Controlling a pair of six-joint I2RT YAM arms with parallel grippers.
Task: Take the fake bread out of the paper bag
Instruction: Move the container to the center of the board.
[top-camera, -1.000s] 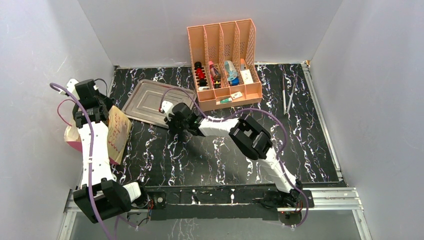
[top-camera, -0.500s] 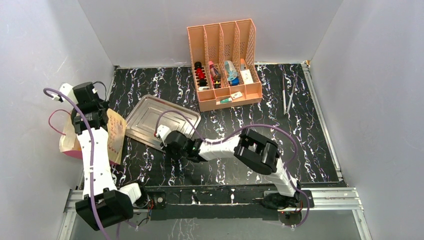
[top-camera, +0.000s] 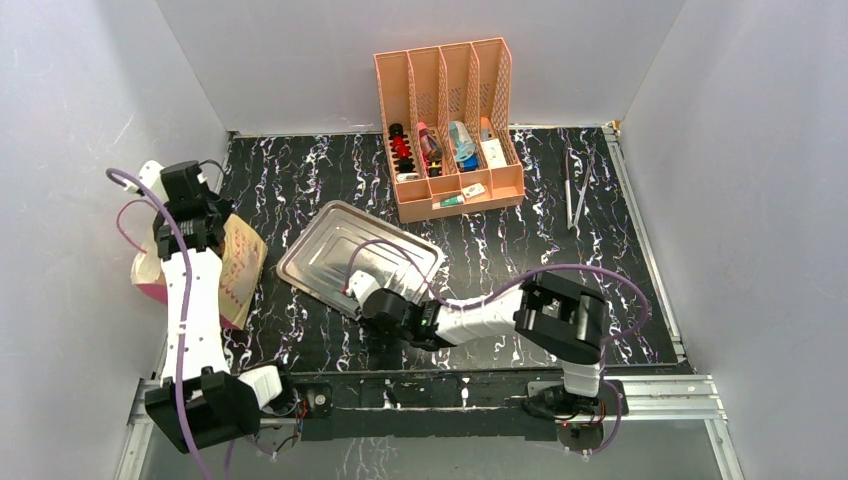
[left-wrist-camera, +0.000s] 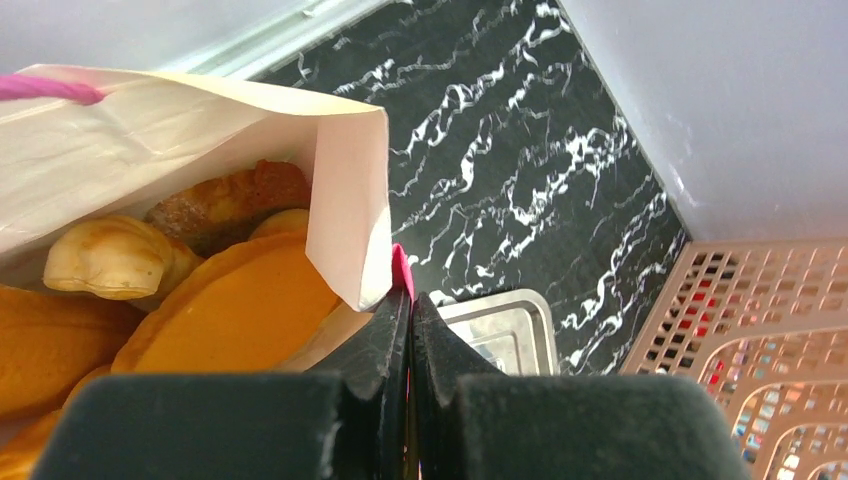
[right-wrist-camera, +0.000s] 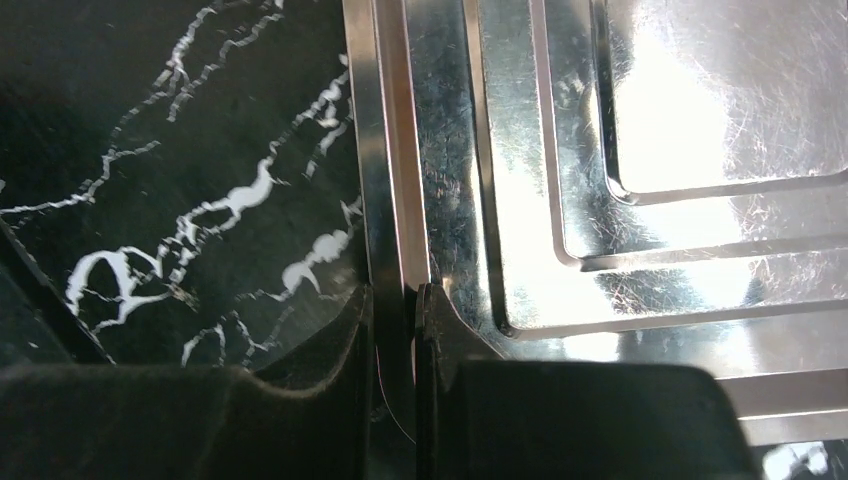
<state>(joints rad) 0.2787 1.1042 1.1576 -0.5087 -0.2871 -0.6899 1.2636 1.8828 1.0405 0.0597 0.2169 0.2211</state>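
The paper bag (top-camera: 243, 272) stands at the table's left edge, cream with a pink side. My left gripper (top-camera: 207, 228) is shut on the bag's rim at its pink corner (left-wrist-camera: 401, 268), holding the mouth open. Inside lie several pieces of fake bread (left-wrist-camera: 232, 310): a flat orange one, a pale shell-shaped roll (left-wrist-camera: 112, 257) and a dark brown piece (left-wrist-camera: 235, 195). My right gripper (top-camera: 374, 302) is low over the table, shut on the near rim (right-wrist-camera: 392, 200) of a metal tray (top-camera: 340, 232), which sits right of the bag. Its fingertips (right-wrist-camera: 398, 292) pinch the rim from both sides.
A peach slotted organizer (top-camera: 451, 95) with small items stands at the back centre; its mesh wall (left-wrist-camera: 760, 340) shows in the left wrist view. Two thin metal tools (top-camera: 575, 195) lie at the back right. White walls close in on three sides.
My right gripper has dragged the metal tray toward the near edge and to the right. The left arm shifted slightly, still holding the bag.
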